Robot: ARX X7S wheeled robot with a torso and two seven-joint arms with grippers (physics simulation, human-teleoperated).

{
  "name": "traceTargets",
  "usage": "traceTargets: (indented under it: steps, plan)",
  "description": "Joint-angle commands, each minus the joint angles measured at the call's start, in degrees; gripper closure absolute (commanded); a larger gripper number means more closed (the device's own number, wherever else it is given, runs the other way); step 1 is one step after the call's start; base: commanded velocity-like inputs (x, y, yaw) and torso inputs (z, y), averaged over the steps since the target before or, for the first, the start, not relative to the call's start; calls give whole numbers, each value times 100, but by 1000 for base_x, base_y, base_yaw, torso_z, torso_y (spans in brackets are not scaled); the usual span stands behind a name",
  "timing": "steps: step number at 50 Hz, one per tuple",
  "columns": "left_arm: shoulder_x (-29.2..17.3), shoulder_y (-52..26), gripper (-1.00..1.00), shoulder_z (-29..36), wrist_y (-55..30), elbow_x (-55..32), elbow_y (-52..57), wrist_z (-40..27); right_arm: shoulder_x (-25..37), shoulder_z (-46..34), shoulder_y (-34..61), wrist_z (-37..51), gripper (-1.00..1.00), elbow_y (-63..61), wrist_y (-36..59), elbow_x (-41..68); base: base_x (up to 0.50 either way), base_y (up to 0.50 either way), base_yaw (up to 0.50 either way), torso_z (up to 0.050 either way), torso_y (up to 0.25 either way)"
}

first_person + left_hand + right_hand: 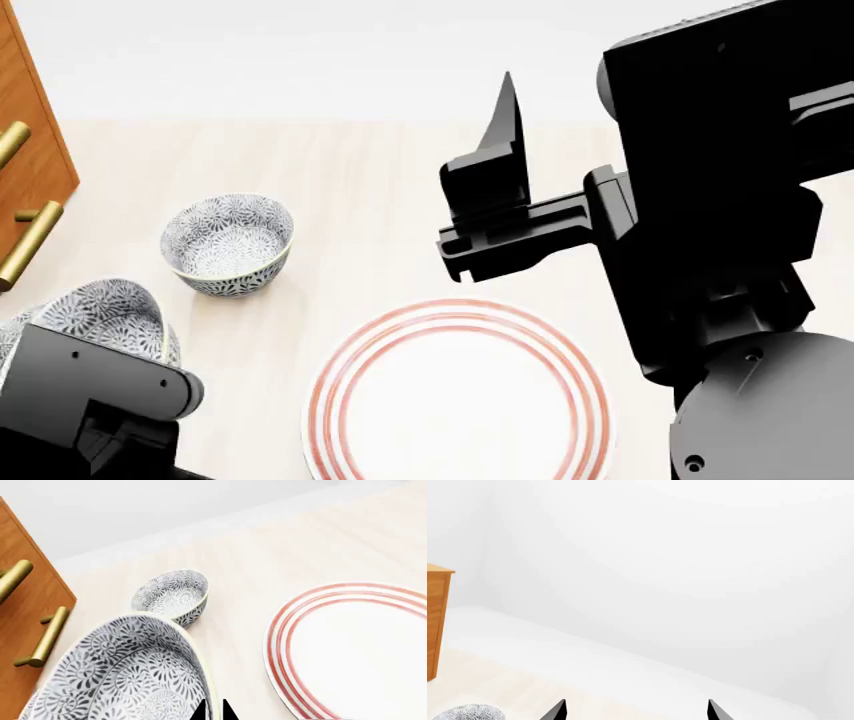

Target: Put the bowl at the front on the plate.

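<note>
Gripped at its rim by our left gripper [213, 711], the front bowl [123, 672] hangs tilted beside the red-ringed plate [353, 650], our right gripper [635, 711] spread, empty.

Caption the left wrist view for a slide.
Left claw pinching the near bowl's rim, beside a second bowl and the red-ringed plate.

The left gripper [213, 711] shows only its tips at the edge, and the plate [458, 400] is cut off.
</note>
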Motion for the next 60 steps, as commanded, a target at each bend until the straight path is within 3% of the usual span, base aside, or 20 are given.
traceTargets:
  steps: [1, 14, 29, 60]
  plan:
    - [0, -272, 100, 14, 133, 266, 117, 123, 15, -32, 32, -8, -100, -6, -17, -7, 0, 0, 0, 0, 0]
    - [68, -884, 100, -117, -69, -63, 201, 156, 39, -55, 80, -99, -100, 13, -90, -82, 0, 0, 0, 0, 0]
    - [134, -1247, 100, 31, 38, 215, 72, 441, 9, -118, 191, -216, -100, 67, -209, -287, 0, 0, 0, 0, 1]
    - [477, -2271, 100, 761, 9, 671, -574, 1521, 14, -287, 430, -618, -100, 163, -422, -610, 0, 0, 0, 0, 0]
